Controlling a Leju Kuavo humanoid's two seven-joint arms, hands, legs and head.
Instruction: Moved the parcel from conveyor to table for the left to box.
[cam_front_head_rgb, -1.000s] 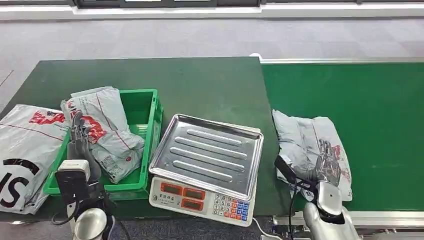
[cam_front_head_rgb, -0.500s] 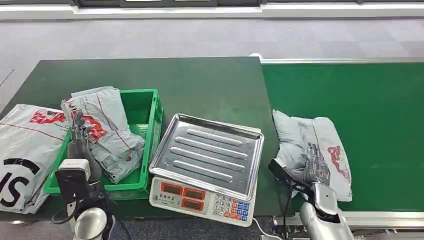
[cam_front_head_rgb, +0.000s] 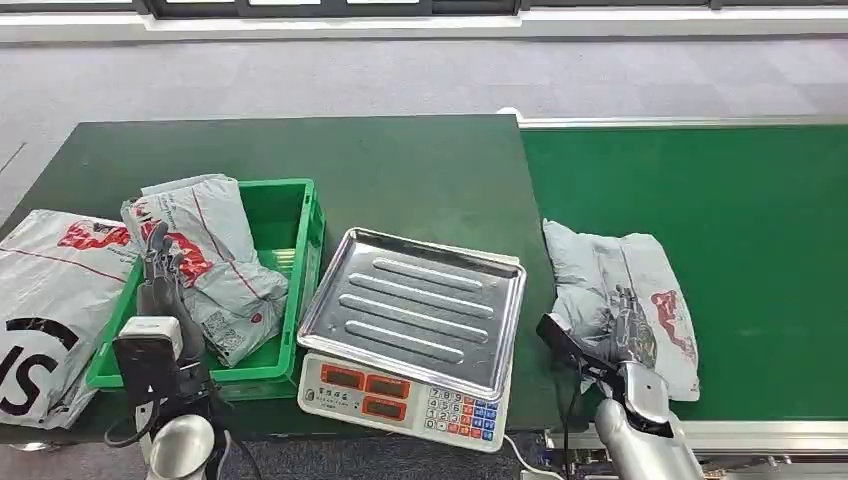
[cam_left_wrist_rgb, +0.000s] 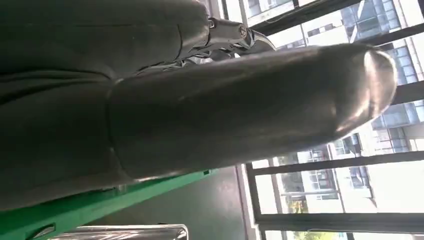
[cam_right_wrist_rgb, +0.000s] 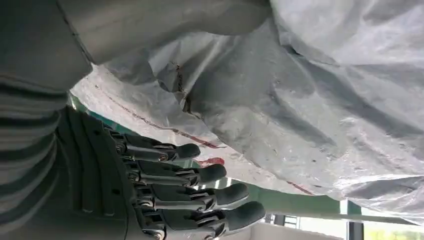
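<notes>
A crumpled grey parcel (cam_front_head_rgb: 598, 268) with red print lies on the green conveyor belt (cam_front_head_rgb: 740, 220), near its left end. My right hand (cam_front_head_rgb: 632, 325) lies over the parcel's near edge with fingers stretched out. In the right wrist view the thumb sits against the grey plastic (cam_right_wrist_rgb: 325, 100) while the fingers (cam_right_wrist_rgb: 190, 187) stay straight and apart from it, gripping nothing. My left hand (cam_front_head_rgb: 158, 285) stands with fingers up at the near left corner of the green crate (cam_front_head_rgb: 312, 240), beside a parcel (cam_front_head_rgb: 215, 260) lying in the crate. It holds nothing; its thumb (cam_left_wrist_rgb: 225, 105) looms large in the left wrist view.
A weighing scale with a steel tray (cam_front_head_rgb: 415, 300) and keypad stands between the crate and the conveyor. A large grey parcel (cam_front_head_rgb: 50, 290) lies on the dark green table (cam_front_head_rgb: 400, 170) left of the crate. The belt's far and right parts are bare.
My right hand has slid left and nearer along the parcel, uncovering its red print. The left hand and the crate have stayed put.
</notes>
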